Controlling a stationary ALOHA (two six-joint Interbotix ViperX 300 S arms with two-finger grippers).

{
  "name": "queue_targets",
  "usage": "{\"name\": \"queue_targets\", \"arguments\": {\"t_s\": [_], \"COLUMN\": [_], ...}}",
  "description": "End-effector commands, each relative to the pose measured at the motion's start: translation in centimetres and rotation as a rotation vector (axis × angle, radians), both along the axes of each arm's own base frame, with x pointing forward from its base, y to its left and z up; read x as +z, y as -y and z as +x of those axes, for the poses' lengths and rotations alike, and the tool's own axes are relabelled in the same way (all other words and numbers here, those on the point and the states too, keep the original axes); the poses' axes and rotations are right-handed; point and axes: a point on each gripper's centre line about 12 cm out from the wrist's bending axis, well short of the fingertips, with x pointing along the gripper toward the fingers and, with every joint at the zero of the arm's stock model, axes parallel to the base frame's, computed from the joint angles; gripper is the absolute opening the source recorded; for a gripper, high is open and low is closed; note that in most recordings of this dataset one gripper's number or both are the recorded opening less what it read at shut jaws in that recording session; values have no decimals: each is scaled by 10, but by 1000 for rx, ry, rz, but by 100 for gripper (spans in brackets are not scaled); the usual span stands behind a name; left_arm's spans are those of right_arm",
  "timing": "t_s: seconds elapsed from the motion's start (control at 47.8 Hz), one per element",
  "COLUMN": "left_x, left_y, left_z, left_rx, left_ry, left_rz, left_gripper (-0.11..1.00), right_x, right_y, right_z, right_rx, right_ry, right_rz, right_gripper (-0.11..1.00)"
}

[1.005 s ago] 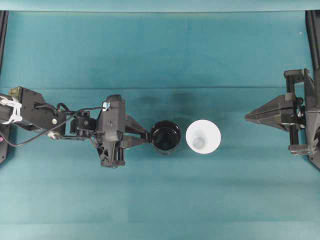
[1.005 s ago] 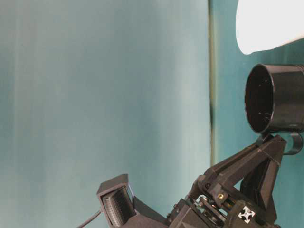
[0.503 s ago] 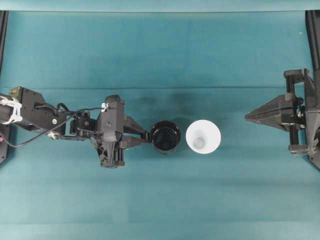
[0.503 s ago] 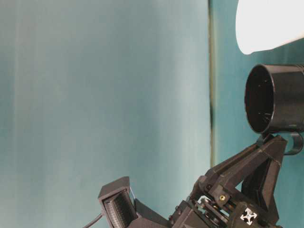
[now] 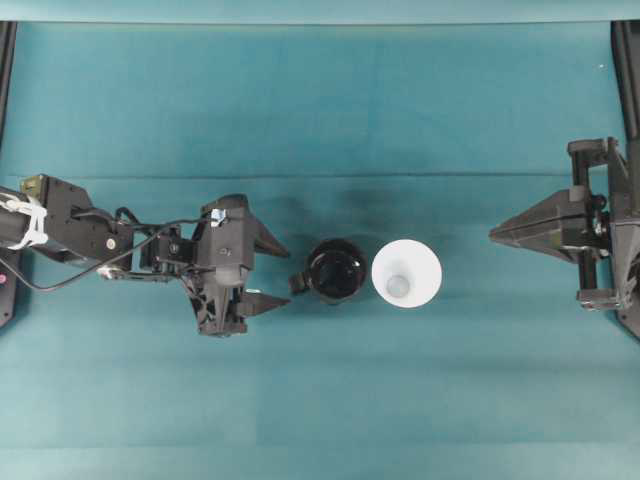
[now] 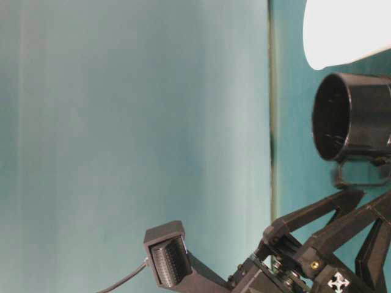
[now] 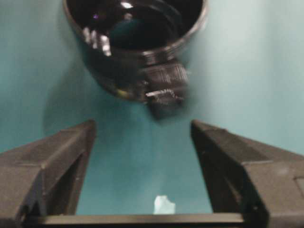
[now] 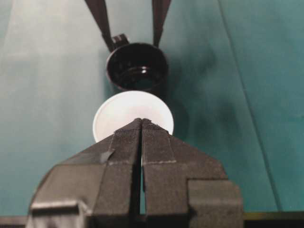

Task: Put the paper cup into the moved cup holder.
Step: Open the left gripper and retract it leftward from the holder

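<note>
The glossy black cup holder stands upright at mid-table, its stubby handle pointing left. Just right of it, close beside its rim, stands the white paper cup, mouth up. My left gripper is open, its tips level with the handle and apart from it; nothing lies between them. In the left wrist view the holder sits ahead of the open gripper. My right gripper is shut and empty, well to the right of the cup. Its wrist view shows the shut gripper, the cup and the holder in line.
A teal cloth covers the whole table. Black frame posts stand at the far left and far right edges. The table-level view shows the holder and the cup above the left arm's camera.
My left gripper has opened, let go of the holder's handle and drawn back a little to the left. The holder stays beside the cup. The right arm has not moved.
</note>
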Motion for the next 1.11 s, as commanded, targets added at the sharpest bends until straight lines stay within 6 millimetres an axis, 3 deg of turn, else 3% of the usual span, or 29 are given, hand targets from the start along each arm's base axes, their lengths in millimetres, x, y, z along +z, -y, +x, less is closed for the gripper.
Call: {"name": "queue_targets", "arguments": {"t_s": [0.0,0.607,0.817,1.089], "left_x": [6,15,33,70], "left_y": [1,3,7,7], "left_z": [5,-1,-12,-43], "left_rx": [-3,-2,-15,-13], "left_ry": [25,9,21,117], "left_rz": [1,-9,-6,-10], "left_gripper": [79,79,79,79], "right_x": [11,1,-2,-3], "right_y": [0,0,1,1], "right_z": [4,6,11,12], "right_rx": [-6,-24,-52,-52], "right_ry": [28,-32,-61,-68], "right_rz": [10,50,103,101], "right_gripper": [1,1,1,1]}}
